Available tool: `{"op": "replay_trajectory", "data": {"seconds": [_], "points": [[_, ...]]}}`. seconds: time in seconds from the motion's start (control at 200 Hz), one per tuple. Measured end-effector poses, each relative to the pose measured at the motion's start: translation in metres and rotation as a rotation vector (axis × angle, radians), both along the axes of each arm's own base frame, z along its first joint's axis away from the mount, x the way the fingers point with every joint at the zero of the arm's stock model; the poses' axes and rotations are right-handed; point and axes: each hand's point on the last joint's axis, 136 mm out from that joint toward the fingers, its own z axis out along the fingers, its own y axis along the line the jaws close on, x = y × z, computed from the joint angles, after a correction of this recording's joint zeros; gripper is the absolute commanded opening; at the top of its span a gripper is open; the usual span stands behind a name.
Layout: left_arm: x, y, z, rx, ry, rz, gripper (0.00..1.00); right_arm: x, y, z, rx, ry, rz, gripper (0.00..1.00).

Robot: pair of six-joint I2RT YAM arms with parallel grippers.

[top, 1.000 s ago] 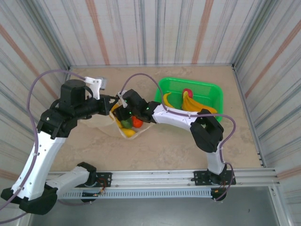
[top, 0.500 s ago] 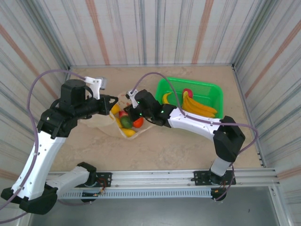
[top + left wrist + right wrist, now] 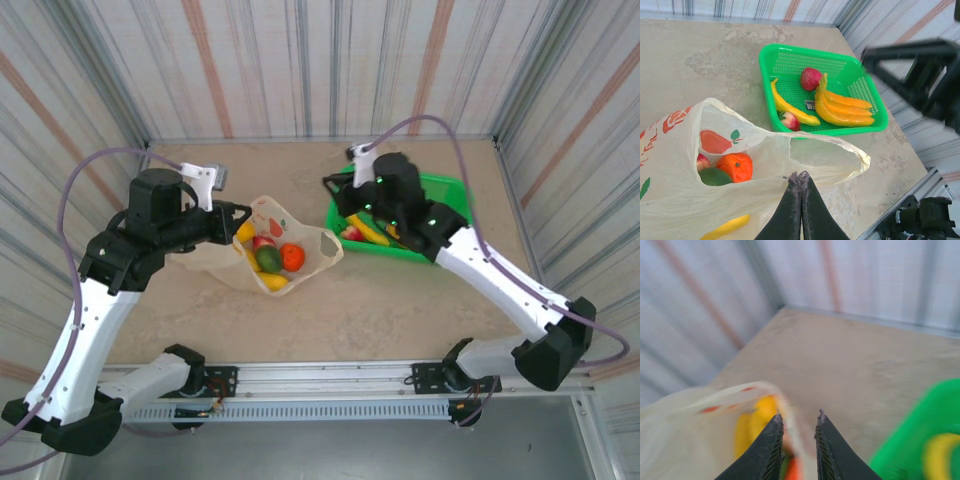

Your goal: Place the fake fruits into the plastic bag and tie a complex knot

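The left gripper (image 3: 800, 176) was seen with its jaws pressed fully together, and the plastic bag (image 3: 755, 150) was below their empty tips. The bag's mouth was open towards the green basket (image 3: 790, 55). The bag lay on the table (image 3: 350, 300), and an orange fruit (image 3: 737, 166) and a green fruit (image 3: 714, 176) could be made out inside it. A bunch of bananas (image 3: 842, 107) and a red fruit (image 3: 811, 78) were left in the basket.

The right gripper (image 3: 797, 415) was found with its jaws parted by a narrow gap, and nothing was held between them. In the blurred right wrist view the bag (image 3: 685, 440) was placed below and to the left of those jaws. From above, the right gripper (image 3: 333, 190) was seen over the basket's left end, apart from the bag (image 3: 275, 212).
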Motion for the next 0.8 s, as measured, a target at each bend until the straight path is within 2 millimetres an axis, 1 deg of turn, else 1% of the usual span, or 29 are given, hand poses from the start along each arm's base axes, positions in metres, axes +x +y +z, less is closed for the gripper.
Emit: {"op": "replay_trajectory", "data": {"seconds": [0.02,0.045,0.06,0.085,0.125,0.145,0.16,0.195,0.21,0.24,0.271,0.286,0.316,0.356,0.426,0.486,0.541,0.606,0.621,0.661,0.671,0.686,0.802], "points": [[0.000,0.000,0.000,0.000,0.000,0.000,0.00,0.006,-0.010,-0.001,-0.002,0.008,-0.027,0.23],[0.000,0.000,0.000,0.000,0.000,-0.001,0.00,0.017,-0.027,-0.006,-0.011,0.026,-0.077,0.25],[0.000,0.000,0.000,-0.001,0.000,-0.001,0.00,0.020,-0.034,-0.008,-0.014,0.033,-0.094,0.26],[0.000,0.000,0.000,-0.001,0.000,-0.002,0.00,0.030,-0.051,-0.015,-0.024,0.060,-0.143,0.27],[0.000,0.000,0.000,0.000,0.000,-0.002,0.00,0.042,-0.072,-0.026,-0.035,0.099,-0.202,0.30],[0.000,0.000,0.000,0.001,-0.001,-0.003,0.00,0.049,-0.086,-0.035,-0.041,0.128,-0.239,0.33],[0.000,0.000,0.000,0.001,-0.001,-0.003,0.00,0.052,-0.091,-0.038,-0.044,0.141,-0.254,0.35],[0.000,0.000,0.000,0.001,-0.002,-0.003,0.00,0.061,-0.109,-0.052,-0.051,0.188,-0.301,0.37],[0.000,0.000,0.000,0.001,-0.002,-0.003,0.00,0.067,-0.119,-0.062,-0.055,0.221,-0.330,0.39],[0.000,0.000,0.000,0.001,-0.001,-0.004,0.00,0.072,-0.129,-0.073,-0.059,0.257,-0.358,0.40],[0.000,0.000,0.000,0.002,-0.002,-0.004,0.00,0.080,-0.145,-0.091,-0.074,0.316,-0.401,0.41],[0.000,0.000,0.000,0.002,-0.002,-0.004,0.00,0.082,-0.151,-0.096,-0.079,0.335,-0.414,0.42],[0.000,0.000,0.000,0.003,-0.003,-0.005,0.00,0.088,-0.164,-0.113,-0.090,0.393,-0.450,0.43],[0.000,0.000,0.000,0.004,-0.004,-0.005,0.00,0.096,-0.176,-0.133,-0.103,0.462,-0.478,0.46],[0.000,0.000,0.000,0.006,-0.004,-0.006,0.00,0.107,-0.190,-0.161,-0.113,0.559,-0.509,0.54],[0.001,-0.001,-0.001,0.011,-0.004,-0.009,0.00,0.115,-0.197,-0.183,-0.118,0.634,-0.523,0.61],[0.002,-0.001,-0.003,0.016,-0.003,-0.011,0.00,0.120,-0.200,-0.198,-0.123,0.686,-0.533,0.66],[0.003,-0.002,-0.004,0.022,-0.002,-0.015,0.00,0.125,-0.199,-0.210,-0.127,0.726,-0.529,0.71],[0.003,-0.002,-0.004,0.024,-0.002,-0.016,0.00,0.126,-0.198,-0.213,-0.130,0.734,-0.526,0.74],[0.003,-0.002,-0.005,0.026,0.001,-0.016,0.00,0.130,-0.197,-0.217,-0.132,0.748,-0.524,0.75],[0.004,-0.002,-0.006,0.027,0.001,-0.017,0.00,0.131,-0.197,-0.219,-0.132,0.754,-0.525,0.78],[0.004,-0.002,-0.006,0.028,0.001,-0.017,0.00,0.132,-0.196,-0.220,-0.134,0.757,-0.523,0.79],[0.004,-0.002,-0.006,0.028,0.001,-0.018,0.00,0.147,-0.193,-0.230,-0.144,0.784,-0.520,0.80]]}}
